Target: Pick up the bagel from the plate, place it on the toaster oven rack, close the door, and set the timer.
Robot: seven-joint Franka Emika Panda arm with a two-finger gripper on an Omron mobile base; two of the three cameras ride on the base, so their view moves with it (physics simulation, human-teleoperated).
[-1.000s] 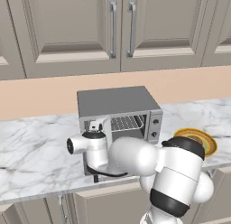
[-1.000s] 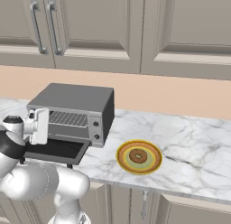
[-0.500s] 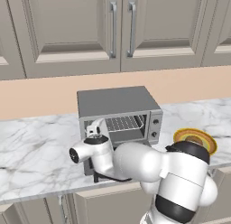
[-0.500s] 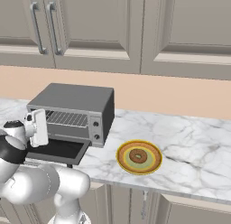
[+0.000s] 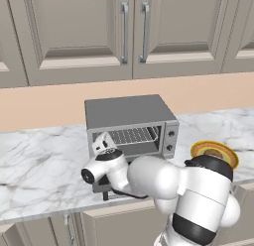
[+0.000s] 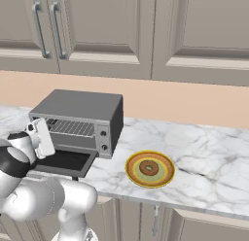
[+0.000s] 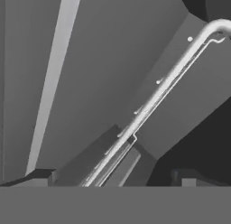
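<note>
arm folded low, wrist bent, gripper (image 7: 113,178) fingers apart, angled down

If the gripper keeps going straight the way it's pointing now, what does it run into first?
Most likely the door of the toaster oven, near its silver bar handle. In the hand view that handle runs diagonally just ahead of the gripper. Depth is hard to judge there.

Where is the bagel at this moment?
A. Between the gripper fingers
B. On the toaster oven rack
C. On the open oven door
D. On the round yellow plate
D: the bagel lies in the centre of the plate, on the counter beside the toaster oven, apart from the arm.
</note>
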